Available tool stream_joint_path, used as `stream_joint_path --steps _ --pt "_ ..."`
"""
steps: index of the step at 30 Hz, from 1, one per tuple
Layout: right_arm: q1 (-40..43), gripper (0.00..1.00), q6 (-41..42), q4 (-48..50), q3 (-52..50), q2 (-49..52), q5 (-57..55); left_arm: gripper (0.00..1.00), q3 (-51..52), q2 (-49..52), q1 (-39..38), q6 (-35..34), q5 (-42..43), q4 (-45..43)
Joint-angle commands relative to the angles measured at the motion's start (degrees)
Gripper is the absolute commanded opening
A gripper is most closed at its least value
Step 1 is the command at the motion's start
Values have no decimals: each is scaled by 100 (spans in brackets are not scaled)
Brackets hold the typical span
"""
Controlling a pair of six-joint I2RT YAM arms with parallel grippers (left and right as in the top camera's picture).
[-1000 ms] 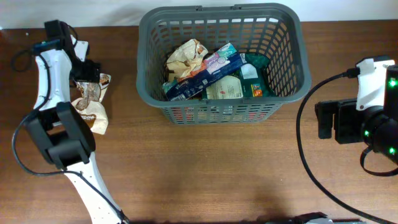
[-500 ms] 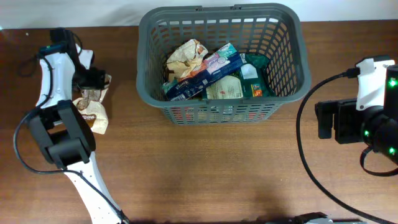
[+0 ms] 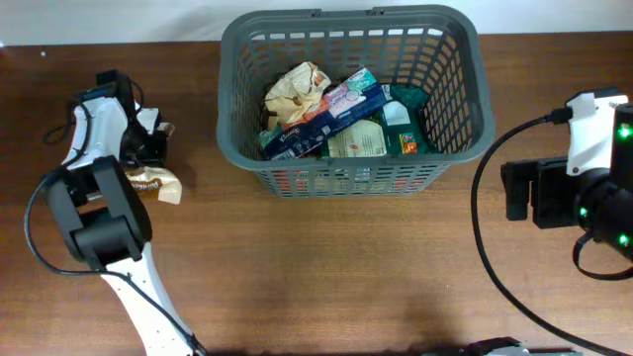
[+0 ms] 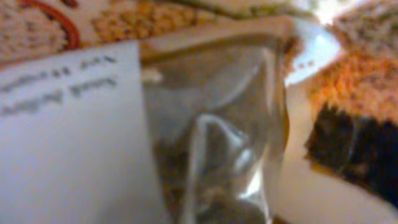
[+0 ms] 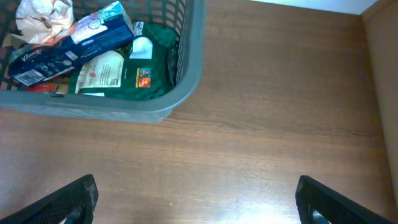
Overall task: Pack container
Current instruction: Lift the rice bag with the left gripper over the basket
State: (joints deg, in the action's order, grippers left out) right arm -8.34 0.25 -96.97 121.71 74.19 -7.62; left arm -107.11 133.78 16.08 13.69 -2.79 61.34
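Dark grey basket (image 3: pixel 229 59), lattice walls, upright at far centre of table (image 3: pixel 326 267), well apart from both arms. Several items inside:
- crumpled cream packet (image 3: pixel 297 89) at far left
- long blue box (image 3: pixel 326 117) lying diagonally across the middle, partly on top of the rest
- cream-labelled pouch (image 3: pixel 358 140) below it, toward the near wall
- green packet (image 3: pixel 404 117) at the right side

Same contents seen from right wrist cam, w/ basket's near-right corner at top left of that view and bare wood around it.

Left of basket, flat on the table and apart from its wall: snack packet (image 3: pixel 160 184), tan & white. Right over its far end: left gripper (image 3: pixel 146 140). Dark body hides the fingers from overhead, so cannot tell if spread or closed, but they are touching the packet. Left wrist cam no help. Blurred close-up only:
- clear film window (image 4: pixel 211 143) in the middle
- white label (image 4: pixel 68 137) w/ grey print at left
- orange-brown print around the edges
- no fingers visible

At right side, over bare table and well apart from basket: right gripper (image 5: pixel 198 202), fingers (image 5: pixel 74 199) spread wide, nothing betw. them. Black cable (image 3: pixel 476 213) looping over the table beside right arm.
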Motion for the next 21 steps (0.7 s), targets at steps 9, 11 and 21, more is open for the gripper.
stream_joint_path --steps 9,11,21 --pt "11 99 70 -33 2 -50 -57 2 -562 -164 4 7 46 66" --pt "11 99 70 -33 2 -50 -57 2 -1010 -378 4 7 48 157" --pt "11 99 70 -33 2 -50 -55 2 -3716 -1585 -13 581 2918 111"
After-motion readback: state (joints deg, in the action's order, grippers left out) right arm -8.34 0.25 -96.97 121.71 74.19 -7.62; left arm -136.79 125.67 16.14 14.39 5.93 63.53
